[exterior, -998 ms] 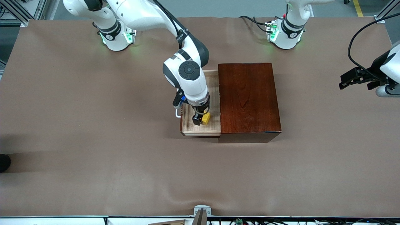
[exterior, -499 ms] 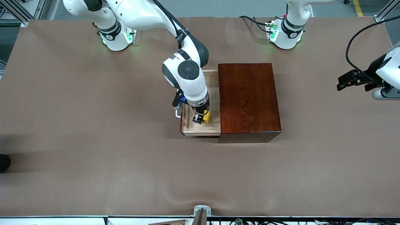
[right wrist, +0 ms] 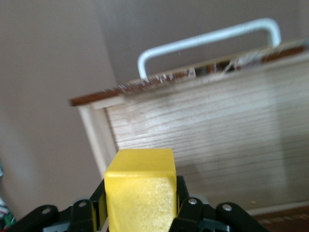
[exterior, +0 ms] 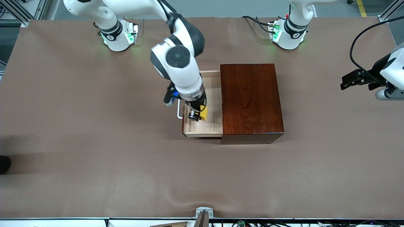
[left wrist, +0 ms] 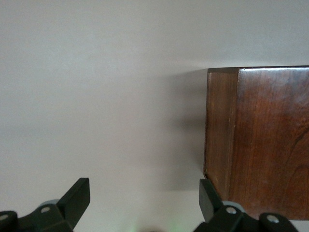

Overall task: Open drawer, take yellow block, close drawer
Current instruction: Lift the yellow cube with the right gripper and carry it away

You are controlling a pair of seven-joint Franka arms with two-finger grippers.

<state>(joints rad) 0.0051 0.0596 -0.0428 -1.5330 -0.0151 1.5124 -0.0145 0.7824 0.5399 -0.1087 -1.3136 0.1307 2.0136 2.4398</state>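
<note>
Brown surface [exterior: 94,126]. Mahogany box [exterior: 251,99] mid-surface, its drawer [exterior: 217,94] pulled open toward the right arm's end. Right gripper [exterior: 196,115] over drawer, pinching yellow block [exterior: 203,113]. Left gripper [exterior: 359,80] waits, fingers spread, at the left arm's end.
</note>
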